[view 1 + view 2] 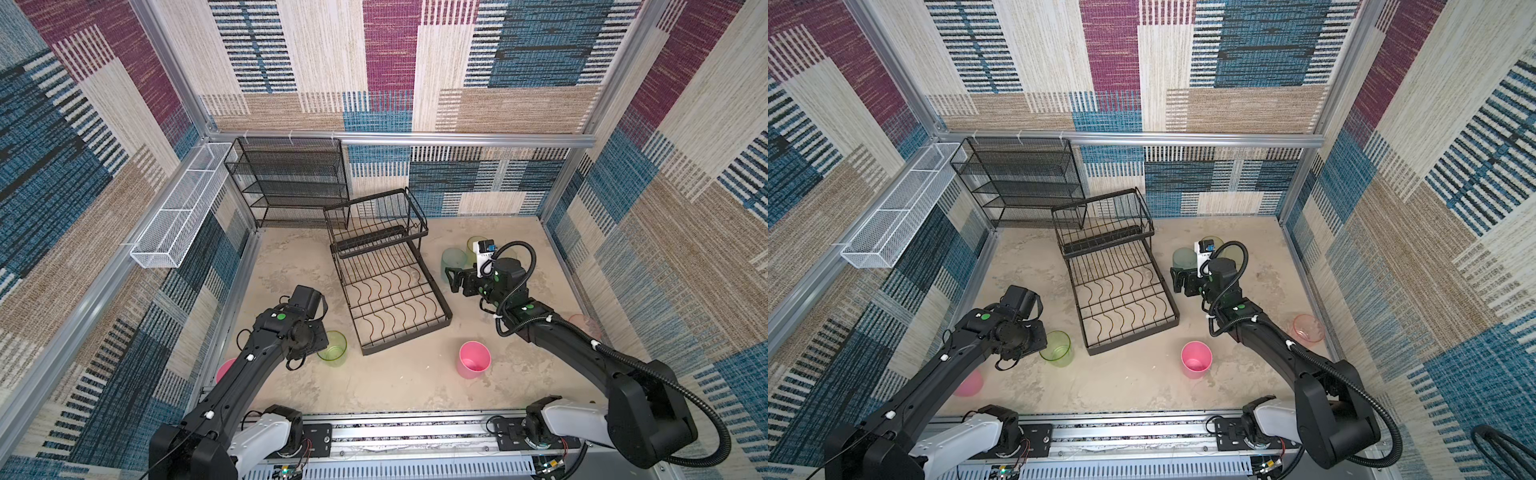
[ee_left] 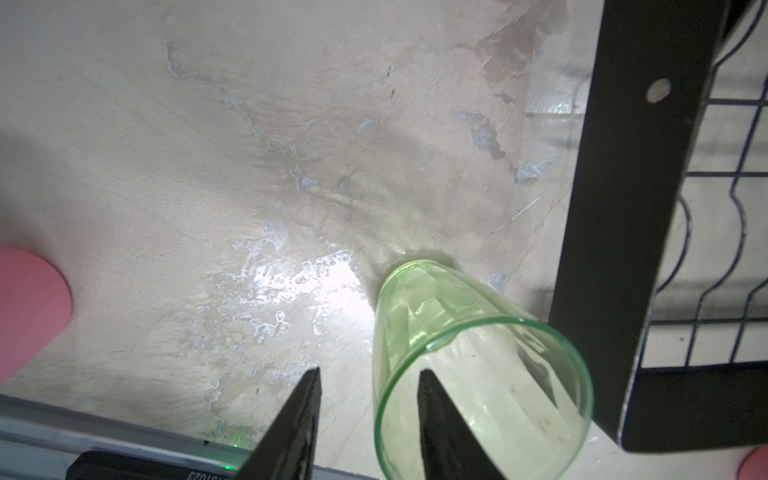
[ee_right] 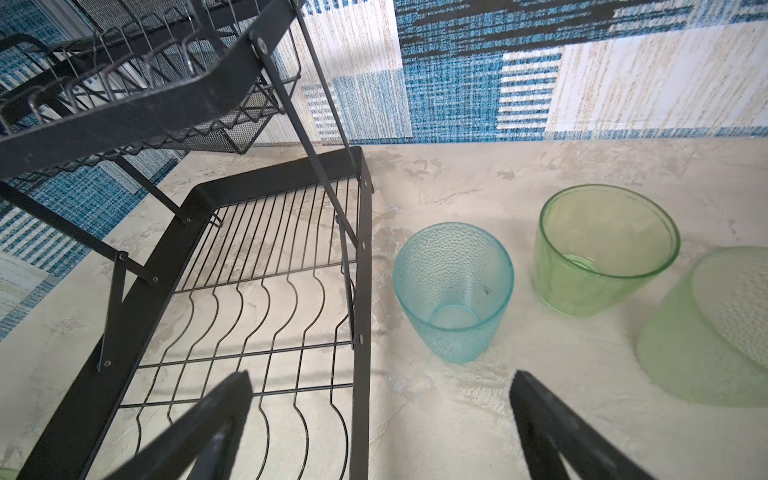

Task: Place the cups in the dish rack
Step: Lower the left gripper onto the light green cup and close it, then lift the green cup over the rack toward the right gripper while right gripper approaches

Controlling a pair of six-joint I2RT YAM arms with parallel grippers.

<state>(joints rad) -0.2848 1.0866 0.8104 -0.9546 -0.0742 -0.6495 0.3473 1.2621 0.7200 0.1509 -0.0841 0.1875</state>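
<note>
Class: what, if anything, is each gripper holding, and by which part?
Nothing is held yet. The left gripper straddles the rim of the yellow-green cup, one finger inside, one outside, not clamped. The right gripper is open and empty.

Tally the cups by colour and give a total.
Yellow-green cups: 3
Pale teal cup: 1
Solid pink cups: 2
Translucent reddish-pink cup: 1
Total: 7
</note>
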